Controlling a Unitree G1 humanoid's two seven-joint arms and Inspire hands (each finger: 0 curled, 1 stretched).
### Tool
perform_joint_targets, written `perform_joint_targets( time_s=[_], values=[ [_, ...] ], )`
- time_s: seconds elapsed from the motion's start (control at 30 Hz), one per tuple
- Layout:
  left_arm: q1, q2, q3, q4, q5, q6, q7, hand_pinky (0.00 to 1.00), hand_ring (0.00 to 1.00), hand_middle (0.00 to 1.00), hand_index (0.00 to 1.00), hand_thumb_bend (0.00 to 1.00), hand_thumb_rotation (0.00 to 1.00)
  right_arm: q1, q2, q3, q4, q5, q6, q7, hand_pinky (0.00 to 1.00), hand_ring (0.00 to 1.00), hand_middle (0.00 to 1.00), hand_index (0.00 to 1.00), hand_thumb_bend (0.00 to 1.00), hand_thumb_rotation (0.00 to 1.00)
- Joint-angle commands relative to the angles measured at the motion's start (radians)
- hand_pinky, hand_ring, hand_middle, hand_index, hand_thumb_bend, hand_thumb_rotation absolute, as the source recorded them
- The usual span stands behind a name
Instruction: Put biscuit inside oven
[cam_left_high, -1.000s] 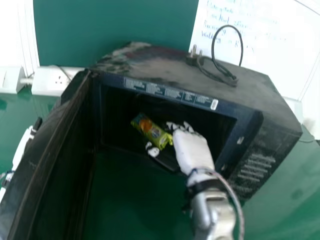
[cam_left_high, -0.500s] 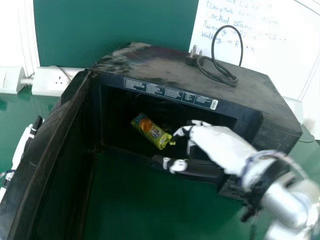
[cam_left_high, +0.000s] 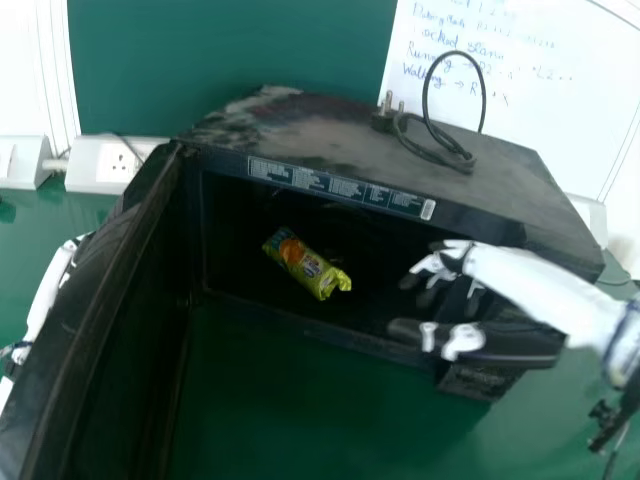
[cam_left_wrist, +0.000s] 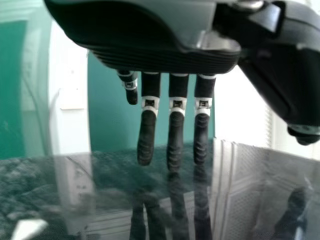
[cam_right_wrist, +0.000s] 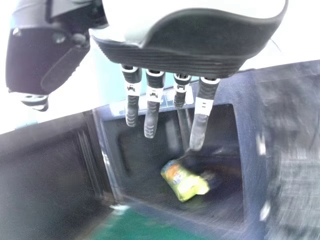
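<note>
A: Where's the biscuit packet (cam_left_high: 308, 264)?

B: Inside the microwave oven (cam_left_high: 350, 140), lying on the cavity floor at a slant, with its near end just behind the front sill.

A: All of it inside, or is an end poking out?

B: All of it, as far as I can tell. The right wrist view agrees: the packet lies within the frame of the opening.

A: And the right robot hand (cam_left_high: 520, 285)? Anything in its grasp?

B: Nothing. Its fingers are extended with gaps between them, well apart from the packet. It's by the right part of the opening, fingertips towards the cavity.

A: What about the left robot hand (cam_left_high: 50, 285)?

B: Beyond the open door (cam_left_high: 110, 300), over the tabletop (cam_left_high: 290, 400). Its fingers are straight, a little apart, and empty.

A: So how far along would you say we are?

B: I'd call the placing done. What's left is moving the right one clear without brushing the packet or the oven's frame.

A: And the door?

B: Wide open. The task asks only for the biscuit to go in, so I'd count shutting it as an extra.
</note>
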Motion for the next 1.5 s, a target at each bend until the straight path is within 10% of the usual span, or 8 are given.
perform_joint_targets(
  time_s=[0.0,0.2,0.43,0.63,0.83,1.17,1.47],
  values=[
    [0.02,0.004,-0.028,-0.04,0.028,-0.029,-0.013,0.27,0.35,0.41,0.48,0.51,0.06,0.041,-0.032,-0.055,0.032,0.062,0.028,0.003,0.62,0.76,0.82,0.86,0.8,0.49],
    [0.041,0.024,-0.055,-0.084,0.061,-0.034,-0.028,0.27,0.35,0.41,0.48,0.5,0.06,0.136,-0.041,-0.137,0.111,0.117,-0.049,-0.052,0.62,0.75,0.81,0.87,0.82,0.57],
    [0.044,0.037,-0.068,-0.089,0.132,-0.091,-0.024,0.27,0.35,0.39,0.48,0.51,0.06,0.213,-0.033,-0.215,0.157,0.159,-0.053,-0.152,0.61,0.74,0.81,0.87,0.76,0.43],
    [0.033,0.064,-0.082,-0.054,0.165,-0.135,-0.034,0.26,0.33,0.38,0.48,0.51,0.05,0.253,0.06,-0.27,0.079,0.09,-0.014,-0.399,0.58,0.69,0.74,0.84,0.8,0.51],
    [0.028,0.089,-0.094,-0.026,0.211,-0.156,-0.029,0.26,0.32,0.37,0.48,0.51,0.05,0.23,0.161,-0.226,-0.012,0.044,0.045,-0.658,0.52,0.63,0.71,0.82,0.79,0.53],
    [0.021,0.107,-0.099,0.015,0.221,-0.181,-0.026,0.26,0.32,0.38,0.48,0.51,0.05,0.134,0.371,-0.071,0.01,-0.134,-0.128,-1.131,0.41,0.54,0.64,0.76,0.78,0.52],
    [0.022,0.116,-0.104,0.02,0.231,-0.17,-0.025,0.25,0.32,0.39,0.48,0.51,0.05,0.106,0.388,-0.004,-0.026,-0.246,-0.031,-1.251,0.43,0.5,0.62,0.76,0.85,0.52]
  ],
)
